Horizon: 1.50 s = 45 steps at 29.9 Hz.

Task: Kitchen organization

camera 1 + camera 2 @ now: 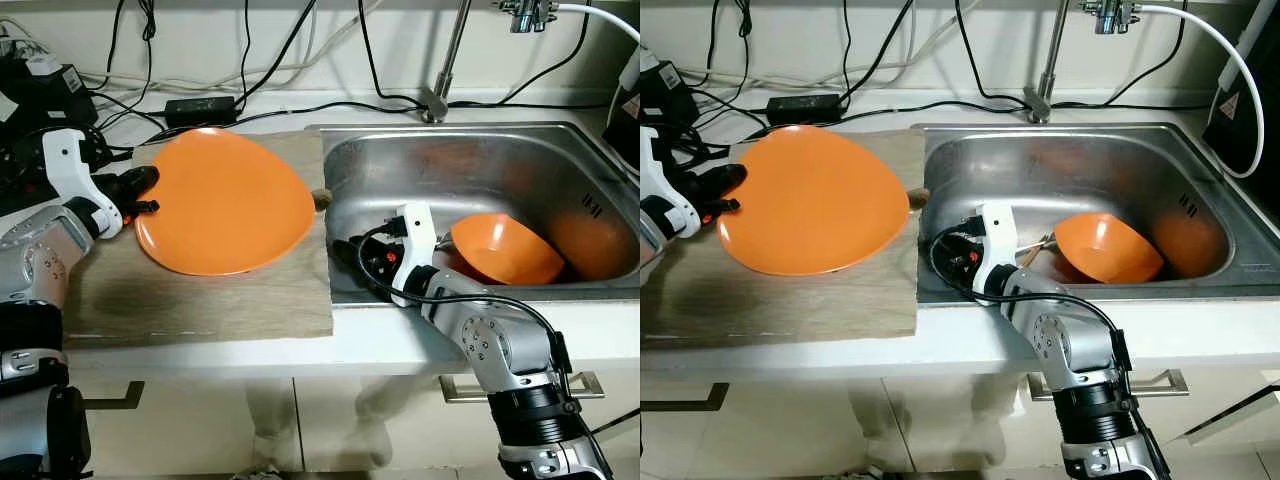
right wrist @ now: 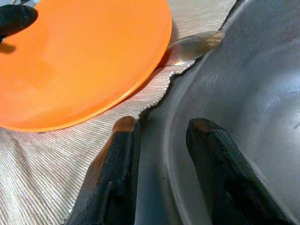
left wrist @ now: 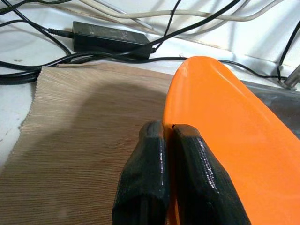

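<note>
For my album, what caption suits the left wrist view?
Left gripper pinching an orange plate above a mat.

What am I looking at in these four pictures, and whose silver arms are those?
They belong to a humanoid robot at a kitchen counter. The two wide pictures come from twin cameras in its head, looking down at the same scene. The two close-ups come from cameras on its wrists, looking along each claw's two black fingers.

The left claw is shut on the rim of an orange plate, holding it tilted over a brown mat; the left wrist picture shows the fingers pinching that rim. The right claw is open and holds nothing; it sits at the near left edge of the steel sink. An orange bowl lies tilted in the sink. A spoon pokes out from under the plate at the mat's edge. Black cables and a power brick lie behind.
</note>
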### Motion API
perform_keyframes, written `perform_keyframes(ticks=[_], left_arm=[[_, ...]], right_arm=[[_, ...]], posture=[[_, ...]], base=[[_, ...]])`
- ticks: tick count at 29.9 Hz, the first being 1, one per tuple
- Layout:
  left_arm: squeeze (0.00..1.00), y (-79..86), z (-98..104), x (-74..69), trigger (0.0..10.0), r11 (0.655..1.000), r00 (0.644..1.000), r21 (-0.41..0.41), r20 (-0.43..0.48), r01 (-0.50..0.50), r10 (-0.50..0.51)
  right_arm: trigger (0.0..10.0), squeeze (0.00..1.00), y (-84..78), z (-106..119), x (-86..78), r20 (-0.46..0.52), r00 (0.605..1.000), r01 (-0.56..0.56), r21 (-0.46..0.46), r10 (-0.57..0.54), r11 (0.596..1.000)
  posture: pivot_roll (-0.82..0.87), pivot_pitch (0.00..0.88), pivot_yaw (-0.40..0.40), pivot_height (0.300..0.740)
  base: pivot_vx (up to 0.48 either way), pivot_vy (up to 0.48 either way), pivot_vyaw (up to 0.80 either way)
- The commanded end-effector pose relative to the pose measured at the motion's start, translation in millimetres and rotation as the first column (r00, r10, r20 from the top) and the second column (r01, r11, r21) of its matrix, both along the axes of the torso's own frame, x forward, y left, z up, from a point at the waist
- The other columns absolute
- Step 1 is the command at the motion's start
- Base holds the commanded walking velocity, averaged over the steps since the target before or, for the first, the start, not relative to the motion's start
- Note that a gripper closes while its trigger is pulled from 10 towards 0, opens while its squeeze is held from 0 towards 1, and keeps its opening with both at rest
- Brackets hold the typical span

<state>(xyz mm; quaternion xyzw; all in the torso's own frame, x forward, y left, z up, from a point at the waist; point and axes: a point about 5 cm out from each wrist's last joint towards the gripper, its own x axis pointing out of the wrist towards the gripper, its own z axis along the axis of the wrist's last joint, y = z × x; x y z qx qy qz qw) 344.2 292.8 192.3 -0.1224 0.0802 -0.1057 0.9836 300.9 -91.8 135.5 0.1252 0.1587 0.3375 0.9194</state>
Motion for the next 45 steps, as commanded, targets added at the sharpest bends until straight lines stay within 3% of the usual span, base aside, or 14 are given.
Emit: perform_keyframes(ticks=[1,5,10,16,20,21,37,38,39,40,45], left_arm=[[0.0,2.1,5.1,1.5,0.0,1.0,1.0,0.006,0.002,-0.007,0.007],[0.0,1.5,3.4,1.5,0.0,1.0,1.0,0.009,-0.002,-0.002,0.002],[0.0,1.9,-7.9,-0.7,0.0,0.999,1.0,0.036,-0.03,-0.003,0.004],[0.0,11.4,-25.1,-2.2,0.0,0.994,0.994,0.099,-0.085,-0.055,0.063],[0.0,10.3,-30.2,-1.9,0.0,0.995,0.993,0.081,-0.093,-0.059,0.066],[0.99,9.8,-31.1,-1.6,0.0,0.995,0.993,0.075,-0.096,-0.059,0.066],[1.0,9.4,-48.3,-0.7,0.0,0.996,0.987,0.067,-0.146,-0.057,0.066],[1.0,8.6,-47.7,0.0,6.7,0.996,0.988,0.065,-0.144,-0.055,0.064],[1.0,7.7,-47.2,0.8,9.2,0.997,0.988,0.063,-0.141,-0.053,0.061],[1.0,6.6,-46.3,1.7,10.0,0.997,0.989,0.059,-0.137,-0.05,0.058],[1.0,2.2,-44.9,4.6,10.0,0.998,0.991,0.045,-0.129,-0.039,0.044]], right_arm=[[10.0,0.0,-2.2,-2.2,1.9,-0.005,1.0,0.023,-0.005,-0.023,1.0],[10.0,0.0,-1.6,3.6,2.9,0.022,0.999,0.027,0.001,-0.027,1.0],[10.0,0.0,-4.8,28.7,7.7,0.119,0.992,0.049,0.001,-0.049,0.999],[10.0,0.0,-4.7,39.5,9.4,0.156,0.986,0.056,0.007,-0.057,0.998],[10.0,0.0,-3.7,42.6,9.0,0.163,0.985,0.056,0.012,-0.057,0.998],[10.0,0.0,-3.8,43.3,8.9,0.164,0.985,0.056,0.013,-0.058,0.998],[10.0,0.0,-6.3,45.5,9.0,0.151,0.986,0.066,0.031,-0.07,0.997],[10.0,0.0,-6.3,45.7,9.1,0.151,0.986,0.067,0.031,-0.071,0.997],[10.0,0.0,-6.5,45.7,9.4,0.151,0.986,0.068,0.03,-0.072,0.997],[10.0,0.0,-6.7,45.8,9.7,0.152,0.986,0.071,0.029,-0.074,0.997],[10.0,0.0,-7.0,45.6,10.5,0.152,0.985,0.074,0.026,-0.078,0.997]], posture=[[-0.03,0.002,0.046,0.74],[-0.03,0.0,0.046,0.74],[-0.03,0.001,0.044,0.74],[-0.04,0.0,0.042,0.74],[-0.04,0.0,0.041,0.74],[-0.04,0.0,0.041,0.74],[-0.05,0.0,0.039,0.74],[-0.05,0.0,0.039,0.74],[-0.05,0.0,0.037,0.74],[-0.05,0.0,0.037,0.74],[-0.05,0.0,0.038,0.74]], base=[[0.0,0.0,0.0],[0.0,0.0,0.0],[0.0,0.0,0.0],[0.0,0.0,0.0],[0.0,0.0,0.0],[0.0,0.0,0.0],[0.0,0.0,0.0],[0.0,0.0,0.0],[0.0,0.0,0.0],[0.0,0.0,0.0],[0.0,0.0,0.0]])
